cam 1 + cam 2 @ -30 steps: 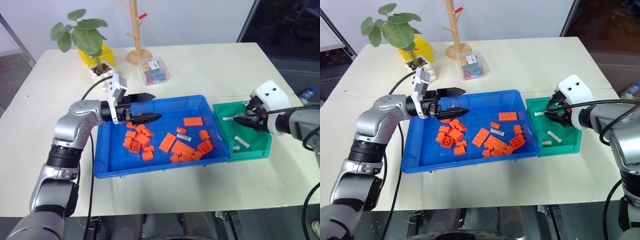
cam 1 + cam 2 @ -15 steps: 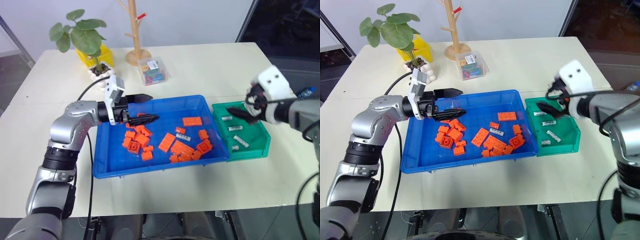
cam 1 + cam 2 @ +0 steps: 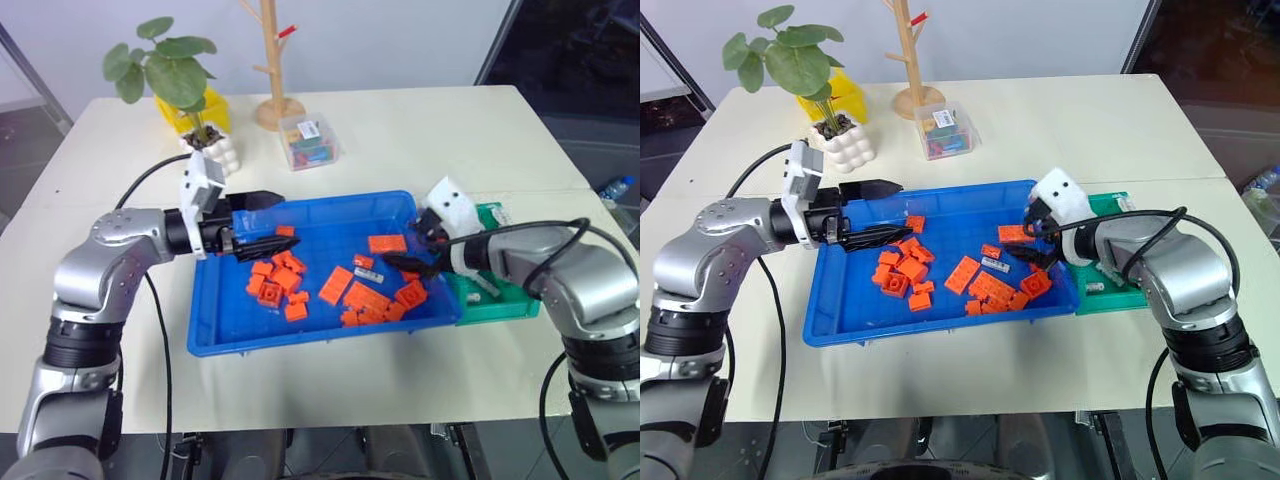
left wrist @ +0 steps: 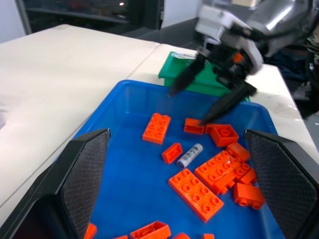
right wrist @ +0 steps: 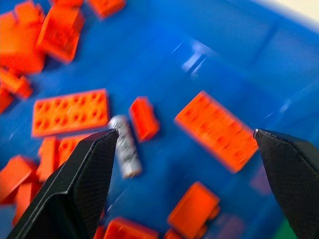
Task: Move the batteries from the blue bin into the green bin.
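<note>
- One of the batteries [image 4: 190, 155] left lying flat on the floor of the blue bin [image 3: 225, 325], toward its right end, just beside a small orange brick [image 4: 172, 152] and near a cluster of larger orange bricks [image 4: 195, 186].
- Others visible in the green bin [image 3: 1118, 204], just beside the blue bin's right edge, mostly hidden by the arm.
- Right gripper [image 3: 410, 253] hanging over the blue bin's right end, jaws spread wide and empty, aimed down toward that battery.
- Left gripper [image 3: 262, 220] parked above the blue bin's left edge, jaws apart, nothing between them.
- Probably a light, rigid, smooth metal cylinder: prone to roll or squirt out of a loose pinch.
- Best taken across the middle of its length, fingers either side of the round body.
- Little room on the side of the neighbouring brick; risk of catching that brick along with it.
</note>
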`<state>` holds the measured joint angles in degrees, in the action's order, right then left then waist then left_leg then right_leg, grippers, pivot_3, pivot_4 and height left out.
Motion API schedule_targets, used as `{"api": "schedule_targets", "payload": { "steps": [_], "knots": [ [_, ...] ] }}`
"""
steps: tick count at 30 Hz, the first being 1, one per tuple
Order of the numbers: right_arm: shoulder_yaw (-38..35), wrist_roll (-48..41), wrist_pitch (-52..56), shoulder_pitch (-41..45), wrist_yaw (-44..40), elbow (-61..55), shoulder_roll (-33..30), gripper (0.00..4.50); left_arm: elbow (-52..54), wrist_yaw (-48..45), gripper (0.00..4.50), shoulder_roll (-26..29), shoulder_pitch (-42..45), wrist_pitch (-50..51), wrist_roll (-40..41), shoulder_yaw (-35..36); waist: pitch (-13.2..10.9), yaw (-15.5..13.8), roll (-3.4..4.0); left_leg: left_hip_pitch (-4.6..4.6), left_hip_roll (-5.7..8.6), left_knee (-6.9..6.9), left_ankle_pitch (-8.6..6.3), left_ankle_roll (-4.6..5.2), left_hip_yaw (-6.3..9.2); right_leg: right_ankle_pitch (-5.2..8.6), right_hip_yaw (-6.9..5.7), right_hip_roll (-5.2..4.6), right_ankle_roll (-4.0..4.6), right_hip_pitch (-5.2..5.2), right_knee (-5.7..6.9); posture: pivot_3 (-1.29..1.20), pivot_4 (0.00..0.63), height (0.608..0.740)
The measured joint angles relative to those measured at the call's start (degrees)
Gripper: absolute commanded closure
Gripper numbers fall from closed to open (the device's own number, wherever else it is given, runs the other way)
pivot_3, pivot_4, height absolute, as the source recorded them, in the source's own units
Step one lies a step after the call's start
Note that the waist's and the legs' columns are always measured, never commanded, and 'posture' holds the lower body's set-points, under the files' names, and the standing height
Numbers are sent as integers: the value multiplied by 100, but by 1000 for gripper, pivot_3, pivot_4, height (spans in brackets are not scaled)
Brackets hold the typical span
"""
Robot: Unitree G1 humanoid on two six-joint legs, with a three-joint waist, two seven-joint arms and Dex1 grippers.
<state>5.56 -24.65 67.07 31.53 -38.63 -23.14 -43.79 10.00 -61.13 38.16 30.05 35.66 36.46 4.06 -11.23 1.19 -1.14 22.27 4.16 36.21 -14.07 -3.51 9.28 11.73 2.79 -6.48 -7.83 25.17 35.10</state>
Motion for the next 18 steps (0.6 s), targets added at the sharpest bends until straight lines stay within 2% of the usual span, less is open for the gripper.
{"api": "schedule_targets", "payload": {
  "steps": [18],
  "knots": [
    [919,417,-1123,-88,-344,712,85,24,490,602,0,53,-347,266,299,281,1,-38,-1,-1,1,3,0,0,0,0,0,0,0,-7,-2,0,150,740]
  ]
}}
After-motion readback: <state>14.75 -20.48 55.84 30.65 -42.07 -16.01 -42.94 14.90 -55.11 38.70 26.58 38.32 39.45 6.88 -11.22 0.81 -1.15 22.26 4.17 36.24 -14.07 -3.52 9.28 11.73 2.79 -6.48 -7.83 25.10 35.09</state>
